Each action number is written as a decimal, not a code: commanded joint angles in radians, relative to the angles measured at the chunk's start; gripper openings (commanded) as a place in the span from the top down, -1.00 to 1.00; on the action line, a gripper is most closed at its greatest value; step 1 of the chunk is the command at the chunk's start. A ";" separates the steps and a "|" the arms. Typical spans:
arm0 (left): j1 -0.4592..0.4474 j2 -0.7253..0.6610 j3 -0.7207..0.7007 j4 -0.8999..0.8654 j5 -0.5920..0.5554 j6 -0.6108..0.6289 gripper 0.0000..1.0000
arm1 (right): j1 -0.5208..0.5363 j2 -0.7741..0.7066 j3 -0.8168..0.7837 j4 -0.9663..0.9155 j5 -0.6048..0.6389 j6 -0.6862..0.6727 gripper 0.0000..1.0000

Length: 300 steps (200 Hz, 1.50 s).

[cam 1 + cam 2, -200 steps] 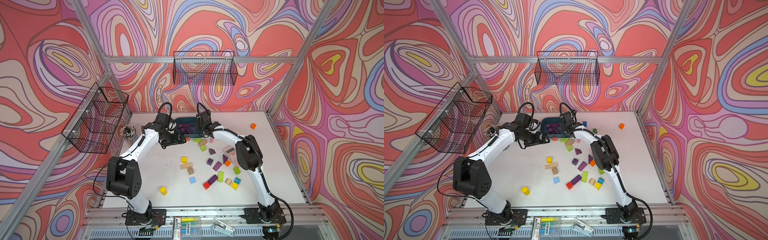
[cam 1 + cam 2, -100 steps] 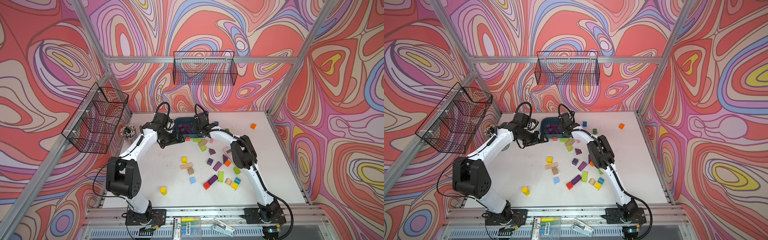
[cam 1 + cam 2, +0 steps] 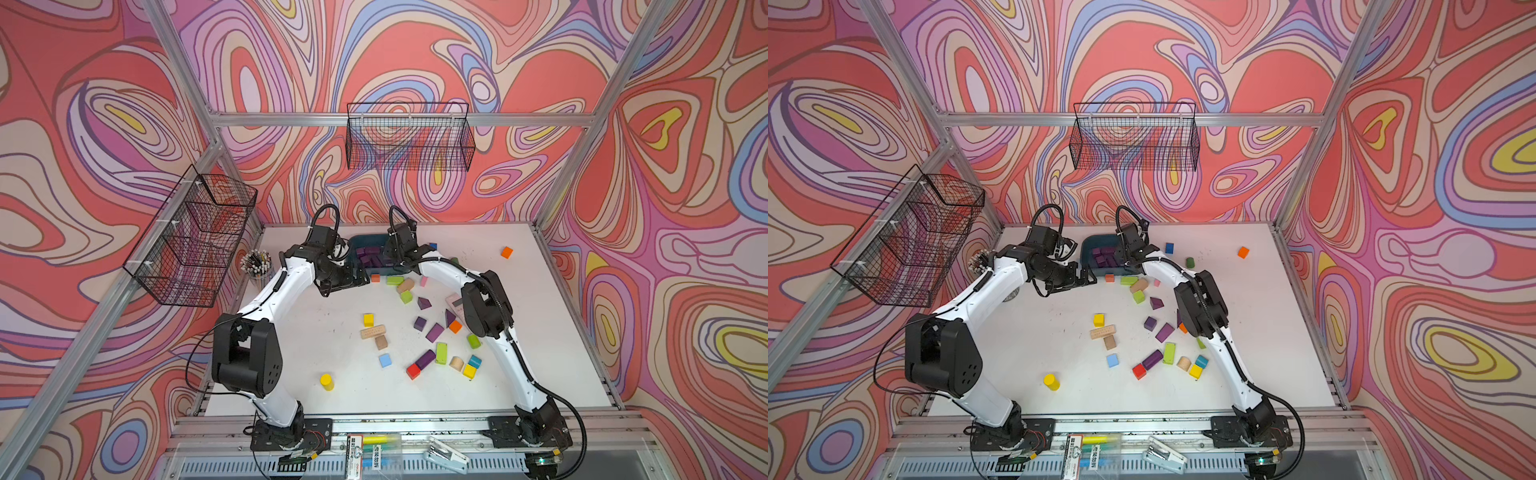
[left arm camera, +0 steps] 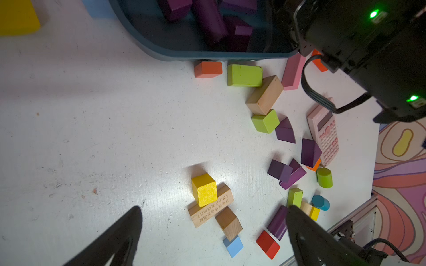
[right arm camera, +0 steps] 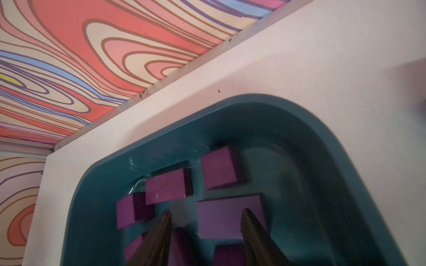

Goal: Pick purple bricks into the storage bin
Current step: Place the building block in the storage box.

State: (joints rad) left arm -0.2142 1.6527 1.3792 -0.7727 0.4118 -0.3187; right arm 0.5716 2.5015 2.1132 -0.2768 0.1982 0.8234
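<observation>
Black fingers [image 5: 159, 239] of the right gripper [image 5: 207, 211] are standing a little way apart, and they are not pinching anything. They are hanging low inside the storage bin [image 5: 322, 129], which is dark teal plastic. Purple bricks [image 5: 221, 168] are lying flat on the floor of the storage bin, right under the fingertips and just past them. One long purple bar [image 5: 221, 218] is lying under the gap between the fingers, and one finger is covering a corner of it. I cannot tell if that finger is touching it.

In both top views the storage bin [image 3: 368, 240] is sitting at twelve o'clock on the white table [image 3: 316, 332]. The left gripper [image 3: 358, 276] is hanging just beside it, between seven and eight o'clock from it. Its fingers [image 4: 119, 230] are spreading very wide and are holding nothing.

More purple bricks [image 3: 434, 332] are lying loose on the table at about five o'clock from the storage bin, well apart from both grippers. They are mixing in with green, yellow, red and wooden blocks [image 3: 406, 297]. One purple wedge [image 4: 310, 153] is lying just beside a pink calculator [image 4: 325, 133].
</observation>
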 commanded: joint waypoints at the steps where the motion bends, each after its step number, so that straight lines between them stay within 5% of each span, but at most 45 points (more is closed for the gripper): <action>1: 0.012 0.009 0.015 0.004 0.002 -0.003 -1.00 | 0.008 -0.028 0.013 0.019 0.018 0.002 -0.03; 150: 0.012 0.019 0.016 0.005 0.019 -0.023 -1.00 | 0.008 -0.349 -0.277 0.023 0.053 -0.041 -0.04; 300: 0.012 0.032 0.014 0.008 0.035 -0.034 -1.00 | 0.051 -0.662 -0.599 -0.304 0.129 -0.046 -0.05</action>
State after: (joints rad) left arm -0.2085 1.6699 1.3788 -0.7666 0.4381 -0.3450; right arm 0.5949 1.8824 1.5486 -0.4744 0.2909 0.7773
